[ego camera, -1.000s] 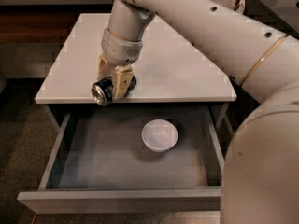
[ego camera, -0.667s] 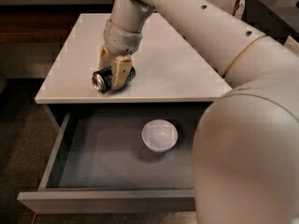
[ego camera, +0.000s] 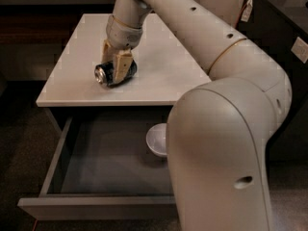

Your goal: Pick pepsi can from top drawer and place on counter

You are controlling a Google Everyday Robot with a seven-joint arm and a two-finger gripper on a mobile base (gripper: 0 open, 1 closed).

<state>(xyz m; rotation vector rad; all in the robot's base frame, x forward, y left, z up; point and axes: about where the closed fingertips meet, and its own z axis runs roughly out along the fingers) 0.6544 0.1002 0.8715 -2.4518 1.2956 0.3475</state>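
Pepsi can (ego camera: 104,74) lies on its side in the one camera view, pinched across its dark body by the gripper (ego camera: 113,70), whose two tan fingers (ego camera: 122,64) are closed on it from above, the silver end facing out to the camera's left of the gripper. A second ago the gripper held the can right at the front lip of the counter (ego camera: 163,71), almost over the open top drawer (ego camera: 106,167); since then it has carried the can back over the white top, so a clear band of counter now lies between the gripper and that front edge. The can looks to be on the surface or just over it; I cannot tell which. By my reading the lift out of the drawer is done and only the release is left. For room, bare counter stretches behind the gripper and to the camera's right of it, while the left edge is nearer but not close. A can on its side may roll once freed, and its axis suggests it would roll toward the front edge or the back. Below and in front of the gripper, the drawer stands open with the white bowl (ego camera: 157,139) inside, partly hidden by the robot arm (ego camera: 226,158), which now covers more of the drawer than before.
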